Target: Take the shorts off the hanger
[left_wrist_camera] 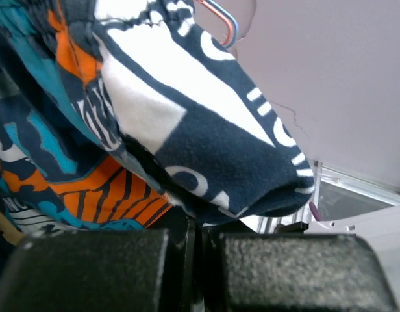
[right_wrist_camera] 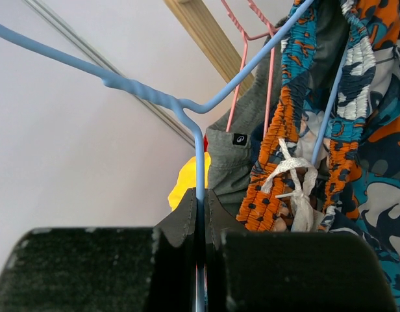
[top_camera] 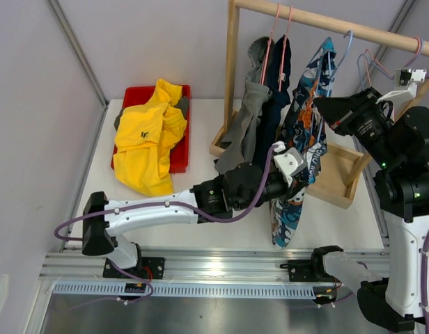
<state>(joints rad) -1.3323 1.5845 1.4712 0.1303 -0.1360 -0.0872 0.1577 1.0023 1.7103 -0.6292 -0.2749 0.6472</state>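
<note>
Right gripper (right_wrist_camera: 201, 218) clamps the blue hanger (right_wrist_camera: 199, 156); left gripper (left_wrist_camera: 197, 237) is clenched, apparently on the printed shorts (left_wrist_camera: 187, 143) just above it. A thin pinch may slip when pulling.

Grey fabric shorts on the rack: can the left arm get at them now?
Probably not at once: the left gripper seems shut on the blue-orange-white printed shorts. The grey fabric shorts hang close by, with the left arm in front of their lower part.
</note>
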